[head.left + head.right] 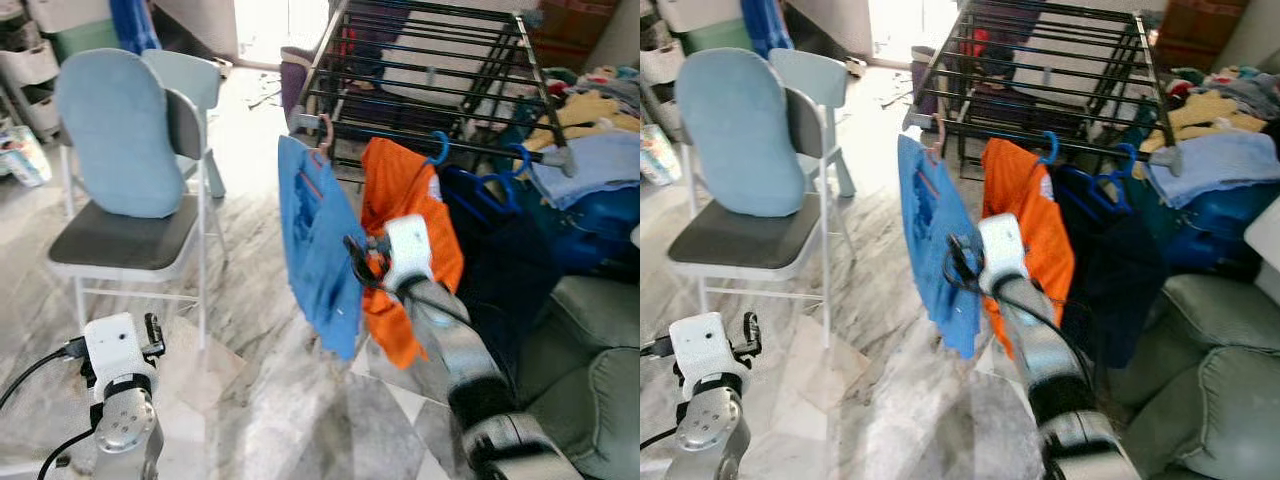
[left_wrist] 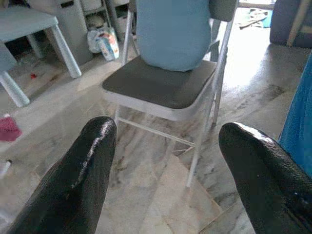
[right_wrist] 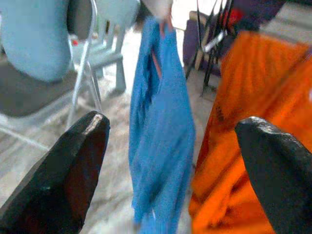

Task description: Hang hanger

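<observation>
Two spread fingers of the right gripper (image 1: pixel 352 262) hover empty beside the blue shirt (image 1: pixel 322 250); brushing it could unhook its hanger (image 1: pixel 324 133) from the drying rack (image 1: pixel 420 70).

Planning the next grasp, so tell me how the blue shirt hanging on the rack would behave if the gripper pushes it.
The blue shirt hangs in loose folds from a hanger on the drying rack, so it would probably give and swing rather than resist. It looks like thin fabric, likely light. The right gripper, open beside it, may well brush it sideways.

a grey-seated chair (image 1: pixel 120 245) holds a pale blue cushion (image 1: pixel 115 135); laundry pile (image 1: pixel 590 120) lies right.
</observation>
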### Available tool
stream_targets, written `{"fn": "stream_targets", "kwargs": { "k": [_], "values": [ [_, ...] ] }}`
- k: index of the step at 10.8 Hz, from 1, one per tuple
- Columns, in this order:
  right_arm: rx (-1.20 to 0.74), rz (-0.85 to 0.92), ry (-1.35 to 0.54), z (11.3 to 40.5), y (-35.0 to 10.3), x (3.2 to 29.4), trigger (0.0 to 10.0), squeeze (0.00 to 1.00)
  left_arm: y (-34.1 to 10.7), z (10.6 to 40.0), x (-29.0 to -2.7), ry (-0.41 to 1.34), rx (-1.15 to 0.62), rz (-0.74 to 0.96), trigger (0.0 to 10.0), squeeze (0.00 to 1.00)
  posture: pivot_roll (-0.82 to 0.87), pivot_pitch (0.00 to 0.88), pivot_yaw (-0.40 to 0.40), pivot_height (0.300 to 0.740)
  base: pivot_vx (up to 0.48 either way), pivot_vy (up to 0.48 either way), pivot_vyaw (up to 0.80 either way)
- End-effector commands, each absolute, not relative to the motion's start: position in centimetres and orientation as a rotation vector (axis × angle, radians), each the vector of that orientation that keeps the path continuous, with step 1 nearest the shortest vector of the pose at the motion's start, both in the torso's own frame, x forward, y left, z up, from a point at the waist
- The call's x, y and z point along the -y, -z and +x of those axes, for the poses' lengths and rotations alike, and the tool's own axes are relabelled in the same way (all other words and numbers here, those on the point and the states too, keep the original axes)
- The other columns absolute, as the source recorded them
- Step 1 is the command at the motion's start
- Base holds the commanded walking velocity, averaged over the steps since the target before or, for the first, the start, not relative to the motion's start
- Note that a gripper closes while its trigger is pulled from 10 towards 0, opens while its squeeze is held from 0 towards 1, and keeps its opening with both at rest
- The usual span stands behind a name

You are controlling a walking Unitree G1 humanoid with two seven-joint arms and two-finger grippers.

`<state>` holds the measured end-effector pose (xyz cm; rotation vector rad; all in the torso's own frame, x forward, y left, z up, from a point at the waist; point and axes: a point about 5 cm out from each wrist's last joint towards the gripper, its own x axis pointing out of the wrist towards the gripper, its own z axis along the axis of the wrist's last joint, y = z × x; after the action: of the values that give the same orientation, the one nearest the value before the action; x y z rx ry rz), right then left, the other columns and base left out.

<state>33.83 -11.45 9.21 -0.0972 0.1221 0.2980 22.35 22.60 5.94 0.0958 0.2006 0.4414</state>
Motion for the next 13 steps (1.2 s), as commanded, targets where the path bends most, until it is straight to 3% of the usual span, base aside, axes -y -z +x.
{"fn": "stream_targets", "kwargs": {
  "k": [1, 4, 8, 11, 13],
  "values": [
    [-0.126, -0.102, -0.277, 33.7, -9.0, 12.2, 10.0, 0.00, -6.2, 22.3, -22.4, -0.422, -0.201, 0.113, 10.0, 0.00, 0.15, 0.000, -0.083, 0.740, 0.000, 0.000, 0.00],
    [-0.108, -0.095, -0.206, 32.9, -8.8, 13.3, 10.0, 0.00, -5.8, 21.8, -22.6, -0.384, -0.222, 0.144, 10.0, 0.00, 0.10, 0.000, -0.026, 0.740, 0.000, 0.000, 0.00],
    [-0.101, -0.093, -0.019, 31.8, -8.9, 16.4, 10.0, 0.00, -5.9, 25.9, -19.0, -0.195, -0.207, 0.129, 10.0, 0.00, -0.03, 0.000, 0.067, 0.740, 0.000, 0.000, 0.00],
    [-0.088, -0.127, -0.064, 32.0, -9.6, 15.2, 10.0, 0.00, -6.0, 26.2, -19.5, -0.218, -0.205, 0.121, 10.0, 0.00, -0.06, 0.000, 0.048, 0.740, 0.000, 0.000, 0.00],
    [-0.065, -0.151, -0.148, 31.5, -10.1, 13.8, 10.0, 0.00, -5.6, 25.2, -19.5, -0.230, -0.214, 0.120, 10.0, 0.00, -0.04, 0.000, 0.029, 0.740, 0.000, 0.000, 0.80]
  ]
}}
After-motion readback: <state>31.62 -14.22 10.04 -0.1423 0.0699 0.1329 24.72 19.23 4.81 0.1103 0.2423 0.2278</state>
